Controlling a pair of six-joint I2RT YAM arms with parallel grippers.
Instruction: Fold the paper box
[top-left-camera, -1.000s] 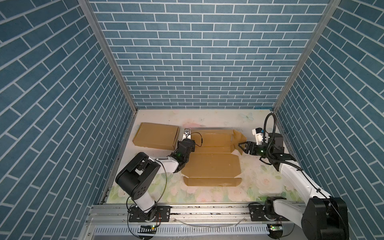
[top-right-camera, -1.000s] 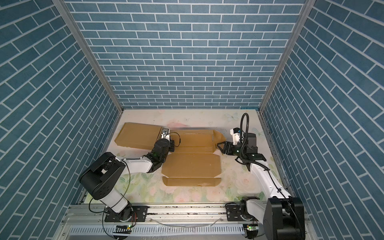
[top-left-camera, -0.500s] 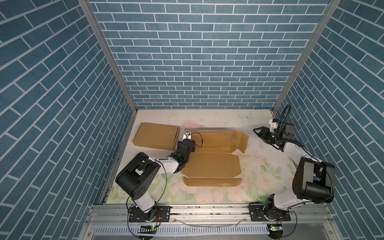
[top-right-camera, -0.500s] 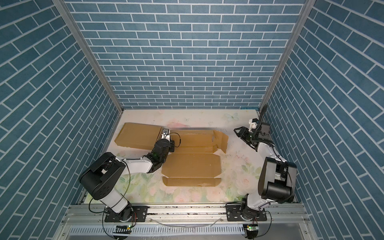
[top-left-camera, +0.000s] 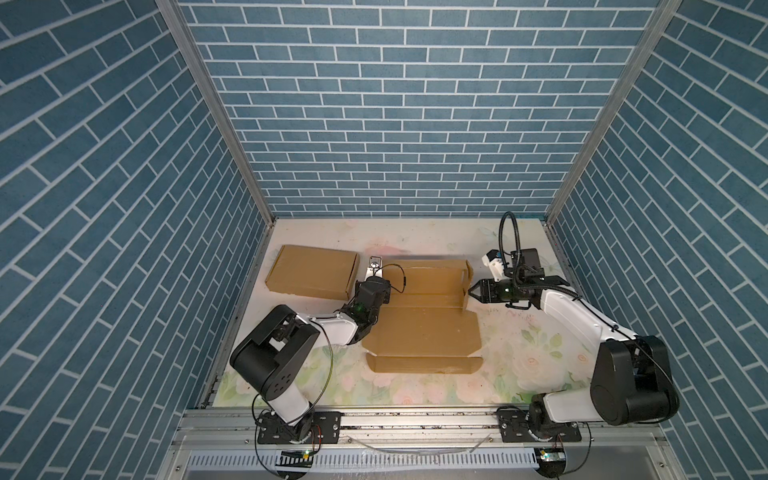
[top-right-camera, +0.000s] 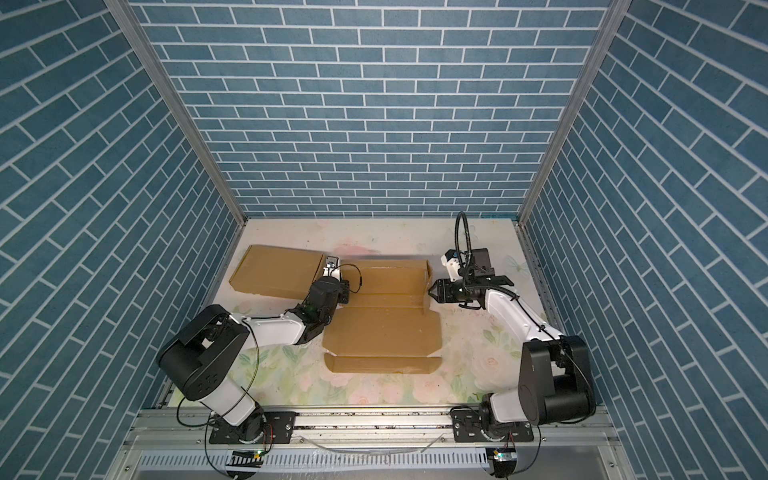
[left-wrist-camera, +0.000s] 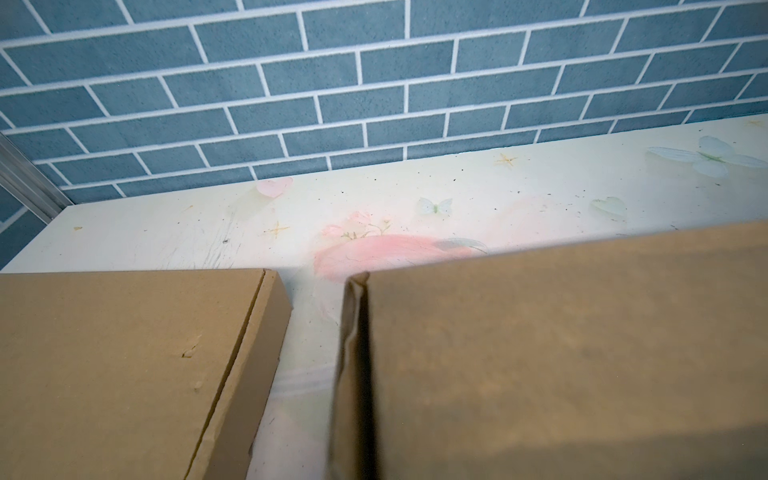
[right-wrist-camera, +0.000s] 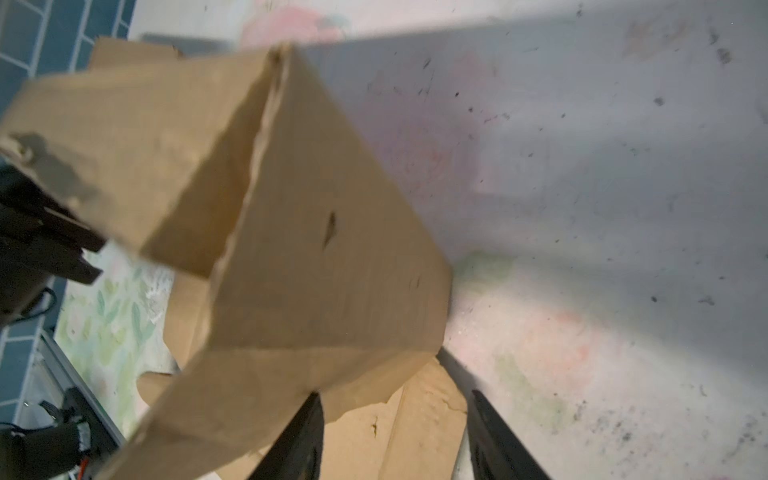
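Observation:
The paper box (top-left-camera: 419, 328) lies unfolded in the middle of the table in both top views, brown cardboard with its back wall (top-left-camera: 428, 274) and right side flap (top-left-camera: 465, 286) standing up. My right gripper (top-left-camera: 471, 291) is open just right of that flap. In the right wrist view its dark fingers (right-wrist-camera: 299, 436) straddle a flat cardboard tab, and the raised flap (right-wrist-camera: 324, 270) touches one fingertip. My left gripper (top-left-camera: 374, 268) reaches along the box's left edge (top-right-camera: 345, 286). In the left wrist view a cardboard panel (left-wrist-camera: 540, 353) hides its jaws. What it holds, if anything, I cannot tell.
A closed cardboard box (top-left-camera: 311, 272) lies at the back left, right beside the left arm; it also fills one side of the left wrist view as a closed cardboard box (left-wrist-camera: 124, 353). Blue brick walls (top-left-camera: 395, 124) enclose three sides. A metal rail (top-left-camera: 415, 419) carries both arm bases.
The right arm swung away to the back right, then came back to the right flap with its jaws narrower. The flap now stands more upright. The left arm has not moved.

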